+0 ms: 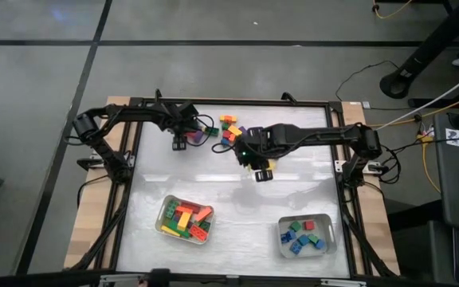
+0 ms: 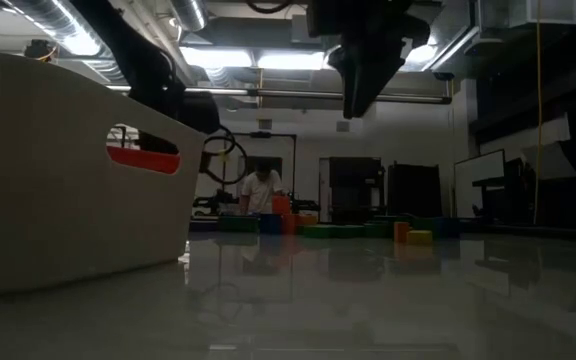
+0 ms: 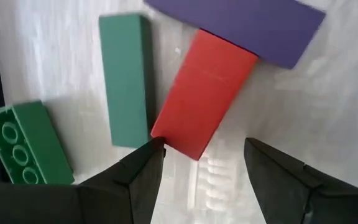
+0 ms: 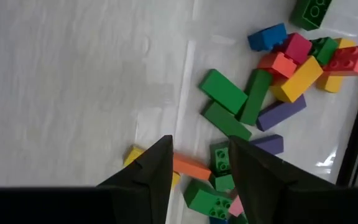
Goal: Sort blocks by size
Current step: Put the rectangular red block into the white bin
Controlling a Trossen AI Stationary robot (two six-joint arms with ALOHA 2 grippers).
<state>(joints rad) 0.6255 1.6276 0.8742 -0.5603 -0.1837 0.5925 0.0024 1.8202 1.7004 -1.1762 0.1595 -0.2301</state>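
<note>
Left wrist view is showing me my left gripper [image 3: 201,168] hanging part open and empty just above the long red plastic brick [image 3: 204,93] at the far-left pile, so I am centring it across the narrow sides before closing.

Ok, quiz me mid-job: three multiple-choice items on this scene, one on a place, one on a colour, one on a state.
1. Where is the unsorted pile?
A. far edge of the table, between the arms
B. inside the left tray
C. on the floor

2. The brick just ahead of the left tool is:
A. yellow
B. red
C. white

3. The left tool's fingers are:
A. shut on a brick
B. out of sight
C. open, holding nothing

Key: 1 A, the high view shows the pile there; 2 B, the red brick lies before the fingertips; 3 C, the left wrist view shows a bare gap.
</note>
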